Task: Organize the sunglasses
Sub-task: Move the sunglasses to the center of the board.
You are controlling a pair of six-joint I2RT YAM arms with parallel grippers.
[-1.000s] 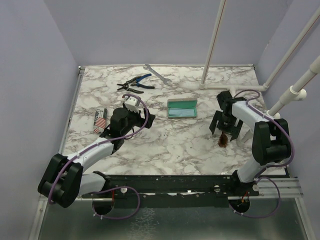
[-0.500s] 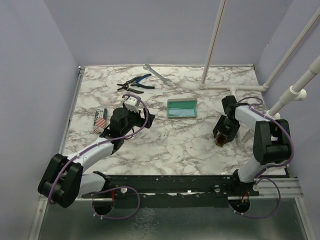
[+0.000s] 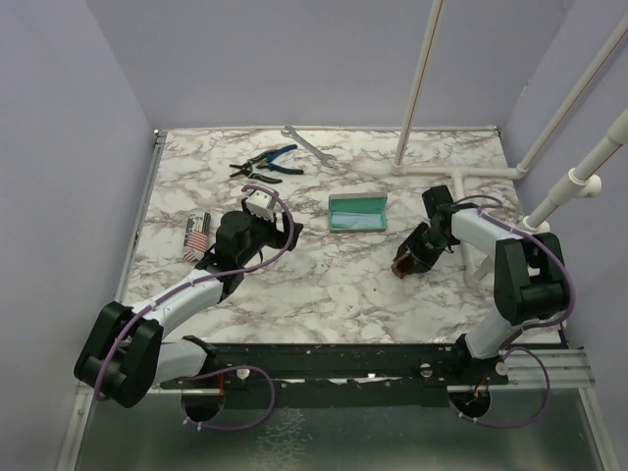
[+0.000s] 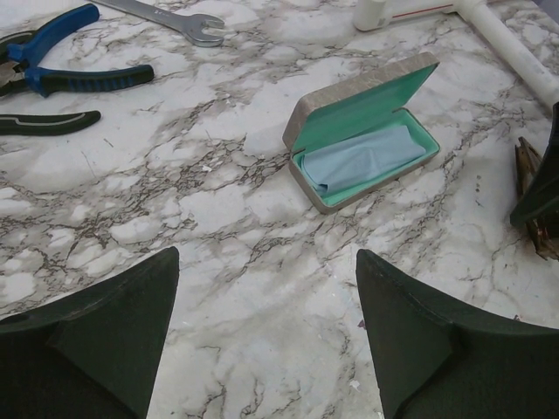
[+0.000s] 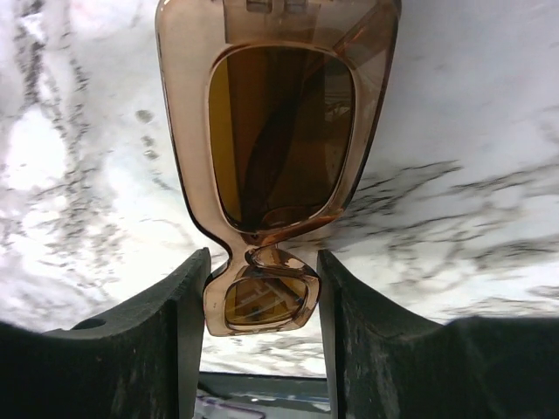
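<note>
ok so starting on the left: the left claw is spread wide with nothing between its fingers, just hanging over the desk and looking toward the grey case. The case sits open mid-desk, mint lining up, with a light blue cloth bunched in the tray. Its long side runs roughly left-right in the overhead view. Off to the right of the case and a bit nearer the arm bases are the sunglasses, and they're in the right claw. That claw is clenched on them, with a finger pressed flat against each side of the near lens, down by the bridge. The other lens sticks straight out past the fingertips, so the long axis of the glasses runs along the fingers, not across them. From overhead they point toward the near-left, away from the case. Can't really tell if they're lifted clear of the desk or just skimming it. The thing that matters for the next bit, I'd say, is that the case lies left of the right claw and slightly farther back. The right arm is obviously the closer one since it already has them. My guess is the glasses need swinging around to line up with the tray's long side before they go in.
</note>
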